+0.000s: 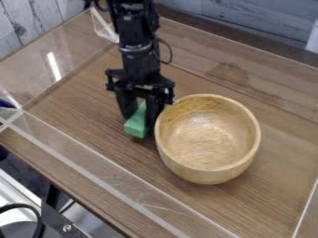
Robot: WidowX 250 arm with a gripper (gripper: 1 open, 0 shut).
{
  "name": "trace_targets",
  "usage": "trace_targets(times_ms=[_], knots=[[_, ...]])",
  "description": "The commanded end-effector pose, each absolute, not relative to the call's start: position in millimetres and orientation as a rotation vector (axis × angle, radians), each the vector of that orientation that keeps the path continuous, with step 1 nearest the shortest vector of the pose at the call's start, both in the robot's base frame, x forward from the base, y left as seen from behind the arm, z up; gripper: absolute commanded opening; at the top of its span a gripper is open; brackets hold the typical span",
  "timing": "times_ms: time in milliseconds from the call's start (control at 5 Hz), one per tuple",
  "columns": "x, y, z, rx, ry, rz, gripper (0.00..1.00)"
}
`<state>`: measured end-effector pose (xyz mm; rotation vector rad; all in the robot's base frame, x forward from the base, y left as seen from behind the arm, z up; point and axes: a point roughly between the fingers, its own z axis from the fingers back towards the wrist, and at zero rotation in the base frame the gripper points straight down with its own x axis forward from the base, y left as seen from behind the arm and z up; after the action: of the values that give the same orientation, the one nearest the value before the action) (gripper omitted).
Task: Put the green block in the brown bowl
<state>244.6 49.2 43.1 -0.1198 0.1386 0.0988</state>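
Note:
The green block (133,126) is a small bright green bar, tilted on end between the black fingers of my gripper (139,114), which points straight down and is shut on it. The block's lower end sits at or just above the wooden tabletop; I cannot tell whether it touches. The brown bowl (209,97), a round tan wooden bowl with a thick rim, stands upright immediately right of the gripper. Its left rim is almost against the right finger (154,104). Nothing lies inside the bowl.
The wooden tabletop (74,102) is fenced by clear acrylic walls, with one wall (87,177) along the near side and another at the left. The black arm (134,37) rises from the gripper toward the top of the view.

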Motion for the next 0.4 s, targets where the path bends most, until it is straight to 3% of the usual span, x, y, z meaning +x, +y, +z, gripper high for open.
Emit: trace_targets(times_ms=[0, 200], knots=[[266, 39, 72.4, -0.116, 0.044, 0.072, 0.00], [276, 20, 79.0, -0.125, 0.031, 0.040, 0.00]])
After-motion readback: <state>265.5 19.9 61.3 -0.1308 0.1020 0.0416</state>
